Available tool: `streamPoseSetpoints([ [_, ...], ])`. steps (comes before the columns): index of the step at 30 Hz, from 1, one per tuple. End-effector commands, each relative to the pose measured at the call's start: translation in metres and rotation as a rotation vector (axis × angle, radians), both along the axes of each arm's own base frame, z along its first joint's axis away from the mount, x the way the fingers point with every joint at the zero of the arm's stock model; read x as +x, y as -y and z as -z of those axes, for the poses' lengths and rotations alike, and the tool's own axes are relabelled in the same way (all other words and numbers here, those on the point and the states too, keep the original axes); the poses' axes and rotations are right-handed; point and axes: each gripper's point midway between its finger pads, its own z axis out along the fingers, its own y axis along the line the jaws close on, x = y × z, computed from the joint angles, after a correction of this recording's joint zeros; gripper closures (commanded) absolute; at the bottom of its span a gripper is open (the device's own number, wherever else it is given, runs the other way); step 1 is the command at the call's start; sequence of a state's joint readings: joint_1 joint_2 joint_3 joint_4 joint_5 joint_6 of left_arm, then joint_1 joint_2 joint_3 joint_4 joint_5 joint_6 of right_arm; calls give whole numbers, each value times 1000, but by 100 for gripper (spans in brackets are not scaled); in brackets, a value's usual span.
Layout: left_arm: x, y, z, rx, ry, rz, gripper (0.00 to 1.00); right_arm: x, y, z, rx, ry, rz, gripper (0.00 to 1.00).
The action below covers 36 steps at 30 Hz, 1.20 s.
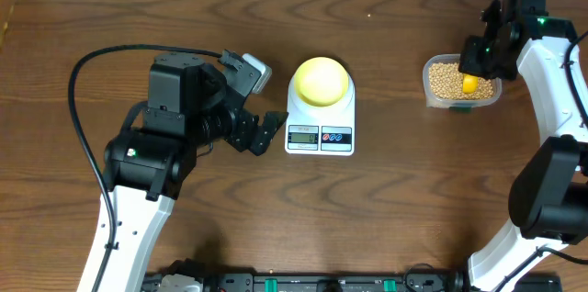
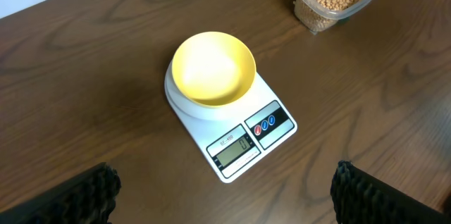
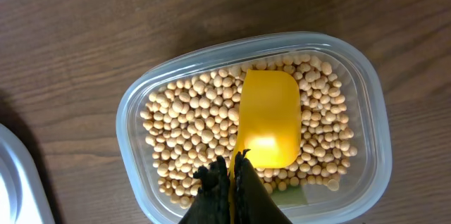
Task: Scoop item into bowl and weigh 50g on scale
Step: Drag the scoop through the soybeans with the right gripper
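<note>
Here, right gripper (image 3: 229, 175): jaws pinched fully together on the handle of the yellow scoop (image 3: 268, 118), low in the wrist view.
Scoop: rounded outer side up with the hollow turned down out of sight; it lies on top of the beans (image 3: 190, 111). Its long axis runs from the handle at the bottom of the frame to the blunt front edge pointing at the top.
Tub (image 3: 134, 111): clear plastic and well stocked, at the upper right of the overhead frame.
Bowl (image 1: 321, 81): pale yellow and apparently empty, seated on the platform of the scale (image 1: 320, 136) at frame centre.
Key relation: the bowl lies well to the left of the scoop in the overhead view, across bare table (image 1: 413, 200). A corner of the scale shows at the lower left of the right wrist view, so the target sits sideways to the scoop's axis, not ahead of it.
Left gripper (image 1: 260, 101): spread wide, holding nothing, just left of the scale and pointed at it.
Nearer arm: the left is closer to the bowl, but the right has the scoop.
Judgement: scooping looks not yet done; a loaded carry leftwards would likely need the scoop kept level.
</note>
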State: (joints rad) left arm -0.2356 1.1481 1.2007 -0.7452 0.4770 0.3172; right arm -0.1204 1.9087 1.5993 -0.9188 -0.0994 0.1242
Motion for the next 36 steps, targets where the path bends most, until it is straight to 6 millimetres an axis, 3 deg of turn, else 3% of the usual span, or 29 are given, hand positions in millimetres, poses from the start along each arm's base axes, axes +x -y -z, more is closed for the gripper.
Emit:
streamPoseSetpoints([
  [1,-2,1,0,-15,-10,6,2,-2,-4,6,37,-11,-23,99],
  [36,-2,1,0,-16,-10,6,2,-5,-2,0,201,8,-20,99],
])
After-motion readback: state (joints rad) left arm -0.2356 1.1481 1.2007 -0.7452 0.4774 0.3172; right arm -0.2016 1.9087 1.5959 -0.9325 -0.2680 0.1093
